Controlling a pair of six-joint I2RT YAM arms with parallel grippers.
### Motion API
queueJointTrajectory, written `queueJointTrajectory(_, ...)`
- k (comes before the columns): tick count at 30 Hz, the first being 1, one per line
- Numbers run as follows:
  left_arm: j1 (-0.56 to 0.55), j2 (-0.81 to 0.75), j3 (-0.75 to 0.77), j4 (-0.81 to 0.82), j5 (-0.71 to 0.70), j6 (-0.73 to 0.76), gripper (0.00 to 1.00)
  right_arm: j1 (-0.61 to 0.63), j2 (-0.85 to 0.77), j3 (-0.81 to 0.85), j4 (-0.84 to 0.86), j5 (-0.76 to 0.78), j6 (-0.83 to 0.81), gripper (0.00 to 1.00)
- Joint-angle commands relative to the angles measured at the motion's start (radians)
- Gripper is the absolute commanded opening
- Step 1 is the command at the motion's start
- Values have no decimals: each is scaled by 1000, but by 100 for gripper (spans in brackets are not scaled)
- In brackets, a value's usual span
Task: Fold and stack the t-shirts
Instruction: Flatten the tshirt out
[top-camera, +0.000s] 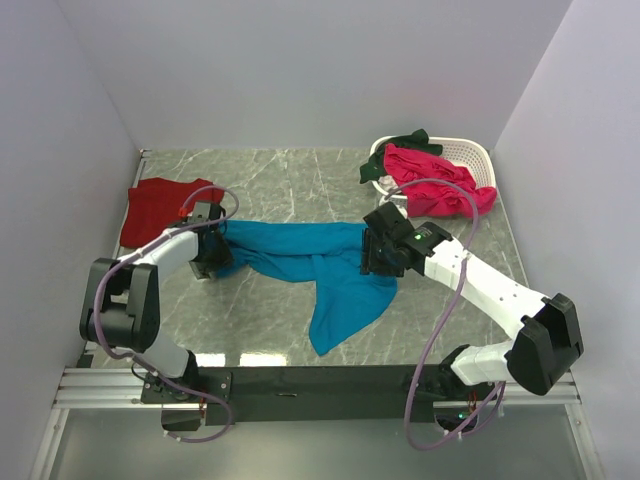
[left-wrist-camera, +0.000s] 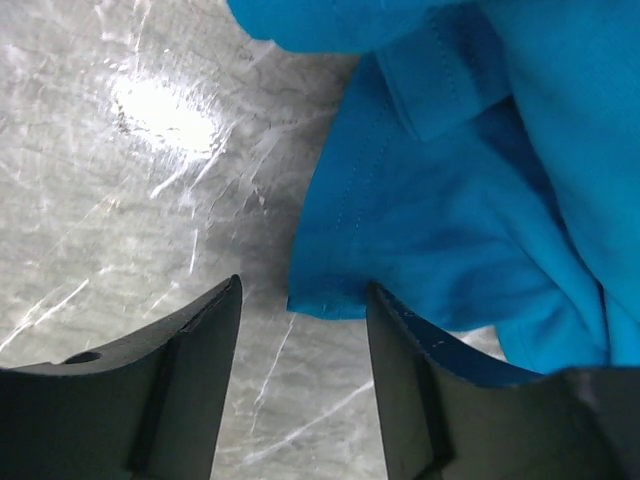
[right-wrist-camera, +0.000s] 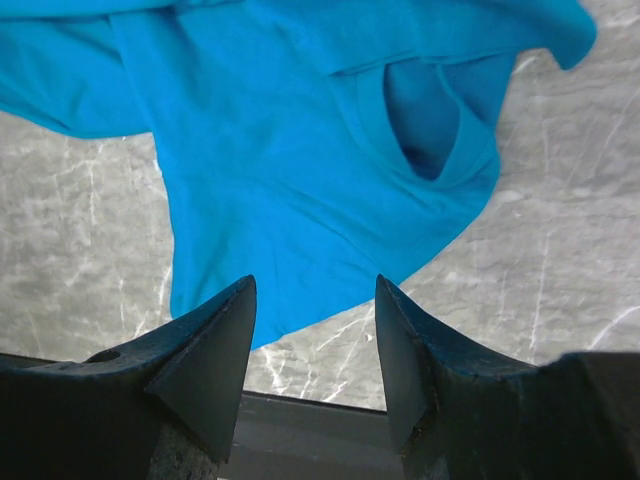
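Black fingers of the left gripper (left-wrist-camera: 303, 290) stand apart at a hem corner of the teal-blue t-shirt (top-camera: 320, 265). The right gripper (right-wrist-camera: 315, 285) is spread too, gripping nothing (neck opening just beyond). The shirt lies mid marble table (top-camera: 280, 180), with open stone behind it. A dark red t-shirt (top-camera: 160, 208) lies by the left wall. The white basket (top-camera: 470, 150) holds a bright pink t-shirt (top-camera: 430, 180), spilling over its rim, and a dark green t-shirt (top-camera: 405, 140).

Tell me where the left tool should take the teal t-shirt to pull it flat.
Take the teal t-shirt by its stitched hem corner, lying flat on the marble table just ahead of the open left tool. Come in from the robot's left, across the marble: that edge looks thin and flat, while the cloth farther right is bunched in folds.
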Motion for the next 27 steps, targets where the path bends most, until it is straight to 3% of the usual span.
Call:
queueJointTrajectory(1,-4,14,-8,53,10,-9,58,15,-14,-6,22,6,31,58)
queueJointTrajectory(12,-4,48,-22,59,26,6,25,69,-24,-49,-3,23,-1,57)
queueJointTrajectory(15,-3,37,-18,36,16,17,8,110,-56,-99,19,-12,-45,57)
queueJointTrajectory(18,2,14,1,8,9,26,1,167,-82,-143,62,-67,-85,57)
queueJointTrajectory(27,83,-60,60,-77,-5,76,1,326,6,-142,166,-167,-136,57)
